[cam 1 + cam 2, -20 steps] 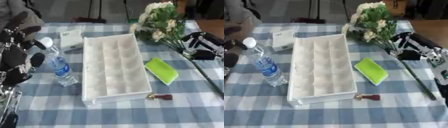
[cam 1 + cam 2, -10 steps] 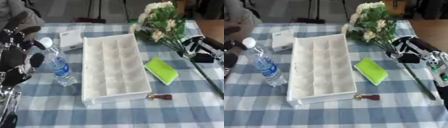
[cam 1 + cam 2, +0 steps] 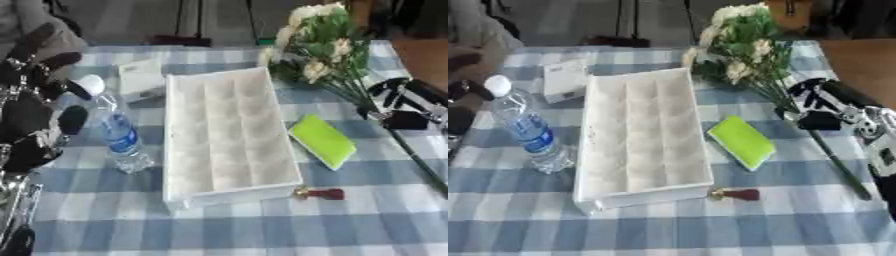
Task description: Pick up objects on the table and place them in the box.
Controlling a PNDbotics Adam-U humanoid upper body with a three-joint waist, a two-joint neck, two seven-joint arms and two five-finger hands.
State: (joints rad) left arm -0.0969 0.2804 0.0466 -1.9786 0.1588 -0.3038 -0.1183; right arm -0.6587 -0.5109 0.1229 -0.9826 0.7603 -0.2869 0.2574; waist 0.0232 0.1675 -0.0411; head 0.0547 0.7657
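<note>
Reaching in from the right side, the right hand [image 3: 814, 102] is low over the green stems of the flowers [image 3: 741, 37]. Its dark fingers [image 3: 820, 121] bend down by the stems, but I cannot tell if they are holding a stem or only near it. The flower heads lie up past the hand, near the far right corner of the box [image 3: 642, 137].

Just to the left of the hand lies a flat green thing [image 3: 742, 142], beside the box's right wall. Nearer the front, a small red and gold thing [image 3: 735, 194] sits by the box's front corner. On the other side of the box stands a water bottle [image 3: 527, 126], and a small white carton [image 3: 566, 80] lies behind it.

The left hand [image 3: 39, 127] is at the left edge by the bottle. It is open.

The box looks empty, so the job has hardly begun. All these things still need to go in.
</note>
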